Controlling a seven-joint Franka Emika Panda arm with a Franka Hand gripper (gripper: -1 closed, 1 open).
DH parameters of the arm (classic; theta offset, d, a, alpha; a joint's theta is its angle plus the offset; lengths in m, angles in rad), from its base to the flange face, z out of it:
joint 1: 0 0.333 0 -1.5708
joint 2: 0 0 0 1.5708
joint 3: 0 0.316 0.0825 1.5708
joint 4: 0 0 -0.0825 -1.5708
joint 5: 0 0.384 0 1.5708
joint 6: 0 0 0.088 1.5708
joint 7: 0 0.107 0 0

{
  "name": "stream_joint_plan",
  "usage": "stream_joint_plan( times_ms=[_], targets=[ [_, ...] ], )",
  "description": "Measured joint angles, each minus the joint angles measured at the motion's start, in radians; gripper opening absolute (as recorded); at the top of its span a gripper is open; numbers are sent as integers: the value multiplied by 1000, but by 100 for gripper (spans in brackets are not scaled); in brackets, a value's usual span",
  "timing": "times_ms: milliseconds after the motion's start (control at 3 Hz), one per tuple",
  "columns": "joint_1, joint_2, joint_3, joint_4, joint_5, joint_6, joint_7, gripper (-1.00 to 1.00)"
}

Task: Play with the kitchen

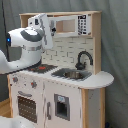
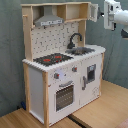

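The kitchen (image 2: 60, 75) is a tall white and light-wood toy unit, seen in both exterior views. It has a black hob with red rings (image 2: 52, 59), a black faucet (image 2: 75, 39) over the sink (image 2: 82, 50), a grey hood (image 2: 48, 20), knobs (image 2: 57, 76) and an oven door (image 2: 65, 95). In the second exterior view my gripper (image 2: 105, 13) hangs at the top right, just beside the kitchen's open upper cupboard door (image 2: 93, 11). In the first exterior view my gripper (image 1: 49, 30) is high in front of the kitchen's (image 1: 75, 95) upper shelf, above the hob (image 1: 45, 66).
My white arm (image 1: 25, 47) covers the kitchen's left part in the first exterior view. A microwave-like panel (image 1: 70, 25) sits in the upper shelf. The kitchen stands on a wooden floor (image 2: 100, 112), with a grey curtain (image 2: 10, 55) behind it.
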Motion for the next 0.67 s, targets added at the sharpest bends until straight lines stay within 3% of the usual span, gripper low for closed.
stream_joint_plan(
  times_ms=[667],
  targets=[
    [-97, 138, 89, 119, 0, 0, 1, -100]
  ],
)
